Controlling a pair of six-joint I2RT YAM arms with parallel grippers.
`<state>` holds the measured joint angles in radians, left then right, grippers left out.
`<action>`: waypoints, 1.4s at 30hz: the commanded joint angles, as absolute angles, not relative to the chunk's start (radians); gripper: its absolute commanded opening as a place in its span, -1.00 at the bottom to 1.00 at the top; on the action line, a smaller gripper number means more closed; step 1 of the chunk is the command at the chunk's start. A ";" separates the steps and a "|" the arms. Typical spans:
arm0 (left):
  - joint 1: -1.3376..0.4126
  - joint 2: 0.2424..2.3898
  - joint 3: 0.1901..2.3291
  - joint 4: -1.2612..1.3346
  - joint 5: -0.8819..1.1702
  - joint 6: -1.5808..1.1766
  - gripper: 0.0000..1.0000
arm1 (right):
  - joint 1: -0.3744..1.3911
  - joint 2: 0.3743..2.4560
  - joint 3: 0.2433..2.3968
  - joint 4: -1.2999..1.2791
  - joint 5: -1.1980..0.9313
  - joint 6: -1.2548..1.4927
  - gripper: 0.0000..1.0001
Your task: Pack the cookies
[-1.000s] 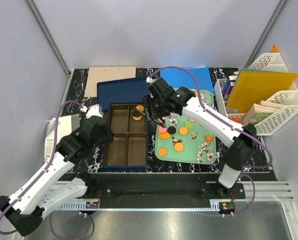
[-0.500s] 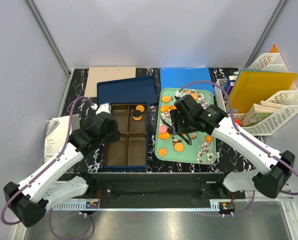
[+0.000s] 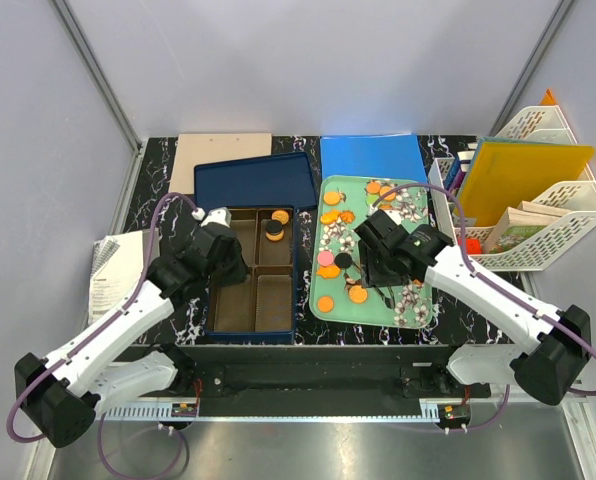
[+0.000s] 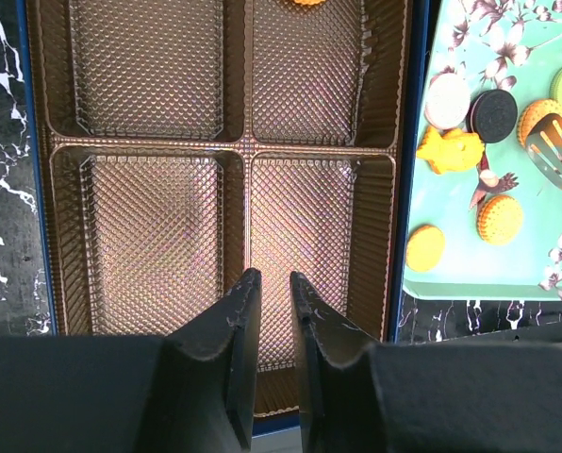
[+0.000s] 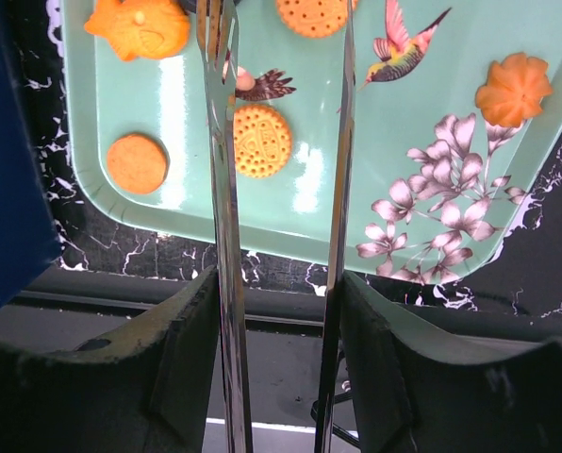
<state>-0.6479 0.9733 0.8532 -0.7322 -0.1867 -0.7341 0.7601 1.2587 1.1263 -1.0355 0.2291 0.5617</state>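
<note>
Several cookies lie on the mint-green tray (image 3: 418, 312): orange ones (image 3: 325, 303), a pink one (image 3: 325, 259), a black one (image 3: 344, 260). My right gripper (image 3: 378, 268) (image 5: 278, 278) is shut on metal tongs (image 5: 220, 142), whose open tips hover over an orange cookie (image 5: 262, 140) near the tray's front. The brown four-compartment box (image 3: 240, 300) holds an orange cookie (image 3: 280, 216) and a dark one (image 3: 273, 232) in its far right compartment. My left gripper (image 3: 228, 268) (image 4: 272, 276) hangs over the box's near compartments, jaws almost together with nothing between them.
A blue lid (image 3: 256, 180) lies behind the box and a blue folder (image 3: 373, 157) behind the tray. White file racks (image 3: 538, 200) with folders stand at the right. A cardboard sheet (image 3: 221, 160) is at the back left, papers (image 3: 113, 270) at the left edge.
My right arm has swung with the tongs from the box's far right compartment back over the mint tray's front. My left arm has moved right, over the box.
</note>
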 commanded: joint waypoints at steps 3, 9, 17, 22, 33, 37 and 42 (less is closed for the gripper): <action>-0.647 0.962 0.828 -0.683 -0.167 -0.729 -0.56 | 0.736 1.249 1.100 -1.014 0.270 0.581 0.13; -0.646 0.959 0.822 -0.683 -0.169 -0.723 -0.56 | 0.721 1.270 1.042 -0.985 0.264 0.577 0.12; -0.647 0.971 0.828 -0.677 -0.167 -0.715 -0.55 | 0.690 1.276 1.020 -0.945 0.242 0.566 0.12; -0.647 0.980 0.834 -0.673 -0.164 -0.715 -0.55 | 0.678 1.281 1.020 -0.923 0.203 0.561 0.06; -0.647 0.982 0.842 -0.672 -0.169 -0.715 -0.55 | 0.670 1.270 1.066 -0.919 0.167 0.555 -0.16; -0.646 0.976 0.847 -0.673 -0.176 -0.713 -0.55 | 0.670 1.252 1.197 -0.968 0.193 0.543 -0.18; -0.647 0.973 0.854 -0.673 -0.184 -0.715 -0.55 | 0.673 1.292 1.342 -1.000 0.181 0.505 -0.23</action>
<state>-0.6479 0.9833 0.8238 -0.7078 -0.1791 -0.7300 0.6762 1.2884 1.2175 -0.9947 0.1730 0.5423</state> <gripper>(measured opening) 0.220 0.442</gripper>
